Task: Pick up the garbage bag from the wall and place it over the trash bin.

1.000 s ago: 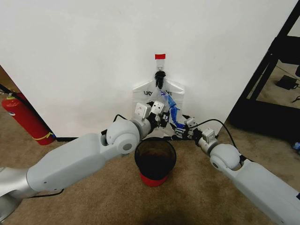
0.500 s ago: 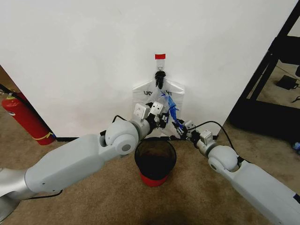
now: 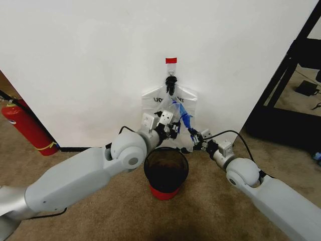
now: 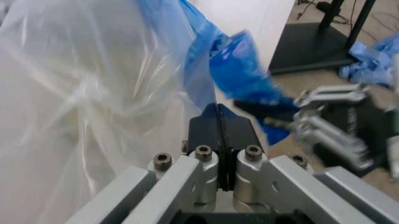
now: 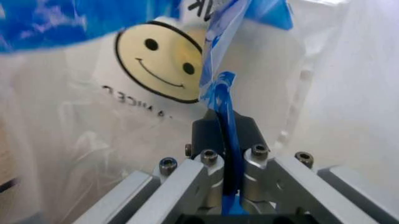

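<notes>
With both our left gripper [image 3: 174, 129] and right gripper [image 3: 194, 135] clamped on the garbage bag [image 3: 150, 100], the trash bin [image 3: 166, 170] sits just nearer, below them.

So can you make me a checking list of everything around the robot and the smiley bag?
Surface: brown carpet.
Job's things: garbage bag is held by the grippers, in front of the smiley bag on the hook on the wall; trash bin stands below it.
Blue plastic: part of the garbage bag.
Grippers: left gripper shut at the bag; right gripper shut on a blue strip.
Cables: black cable on the right arm.
Surroundings: red fire extinguisher, black rack.
</notes>
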